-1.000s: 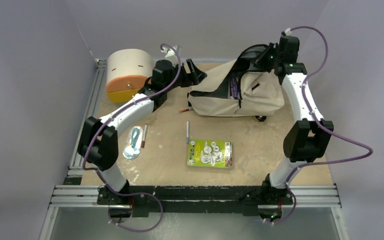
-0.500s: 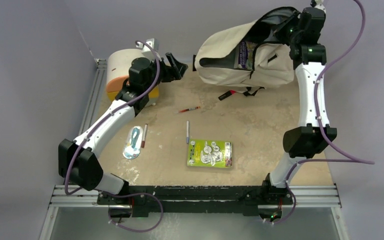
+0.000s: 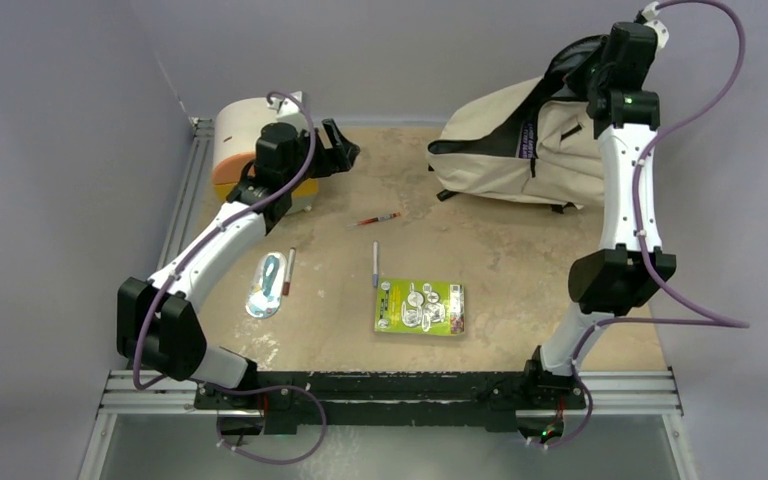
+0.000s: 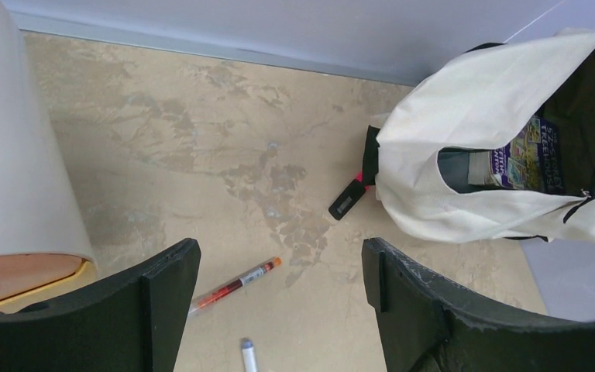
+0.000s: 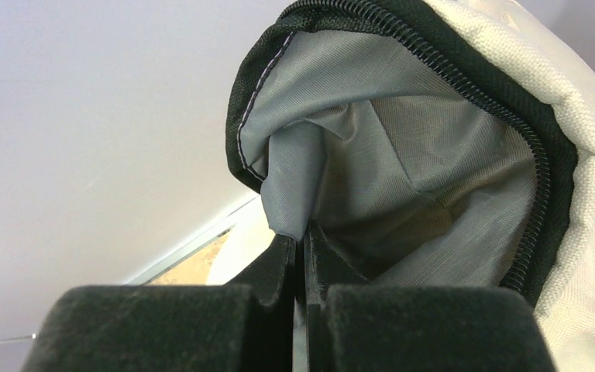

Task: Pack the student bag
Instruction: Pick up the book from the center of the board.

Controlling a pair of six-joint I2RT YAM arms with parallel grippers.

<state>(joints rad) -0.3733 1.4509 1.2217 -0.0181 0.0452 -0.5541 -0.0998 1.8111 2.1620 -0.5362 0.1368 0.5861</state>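
The bag (image 3: 520, 150) sits far right, its mouth held up by the right gripper (image 5: 304, 240), which is clamped shut on the grey lining at the zip. A book (image 4: 531, 159) shows inside. Yet to pack, I judge: the highlighter (image 4: 347, 203) beside the bag, red pen (image 3: 378, 218), blue pen (image 3: 376, 262), green card (image 3: 420, 307), marker (image 3: 288, 270) and blister pack (image 3: 265, 285) on the table (image 3: 520, 270). The left gripper (image 4: 279, 263) hangs wide and empty beside the drawer box (image 3: 250, 140).

On the bench (image 3: 500, 260): bag (image 3: 520, 150) at far right corner, book (image 4: 531, 155) inside it. Drawer box (image 3: 240, 125) at far left corner. Thin pen (image 3: 378, 218) mid-bench, marker (image 3: 376, 263) just nearer, blister pack (image 3: 420, 306) beside the marker's near end. Small pack (image 3: 267, 285) and short pen (image 3: 288, 271) side by side toward left edge.
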